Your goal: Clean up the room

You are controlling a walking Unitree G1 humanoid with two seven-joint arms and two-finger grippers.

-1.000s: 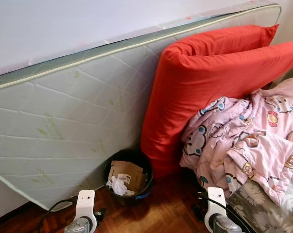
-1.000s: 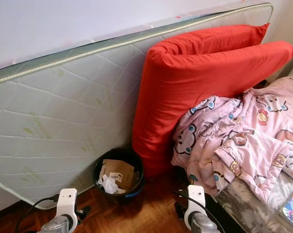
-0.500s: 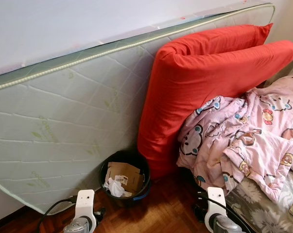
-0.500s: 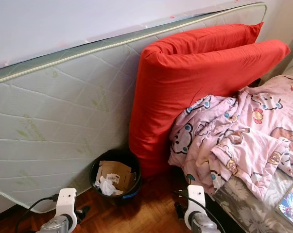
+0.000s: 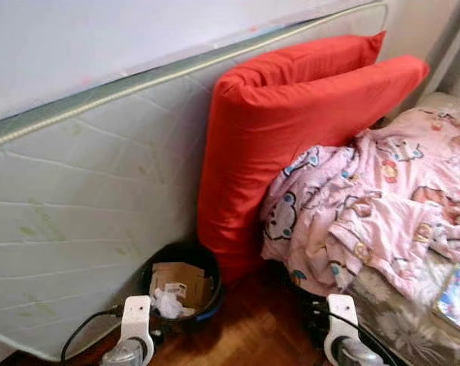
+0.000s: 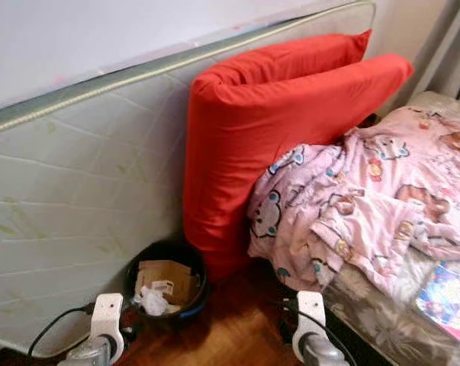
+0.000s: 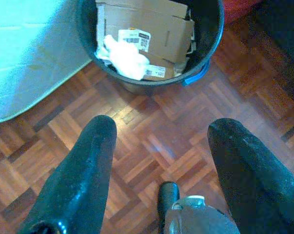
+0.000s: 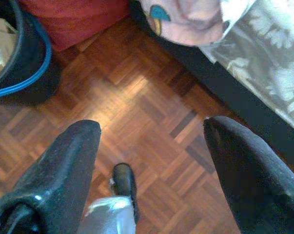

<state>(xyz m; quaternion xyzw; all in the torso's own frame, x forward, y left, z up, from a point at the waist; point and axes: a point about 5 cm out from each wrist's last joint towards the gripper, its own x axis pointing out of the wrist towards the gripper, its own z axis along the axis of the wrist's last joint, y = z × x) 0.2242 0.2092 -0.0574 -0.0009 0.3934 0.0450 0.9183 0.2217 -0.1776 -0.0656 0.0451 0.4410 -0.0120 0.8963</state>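
Bin (image 5: 181, 284) beside red cushion (image 5: 291, 130) | blanket (image 5: 374, 206) on bed | both end effectors released

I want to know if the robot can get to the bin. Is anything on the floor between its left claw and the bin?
Nothing visible is. The left claw is open above bare wooden floor, and the black bin with cardboard and crumpled paper sits just ahead, beside the mattress.

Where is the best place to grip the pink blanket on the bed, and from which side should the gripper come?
Probably the hanging fold of the pink blanket over the bed's near edge. It droops free as a bunched lobe, so the open right gripper could come from the floor side and pinch it.
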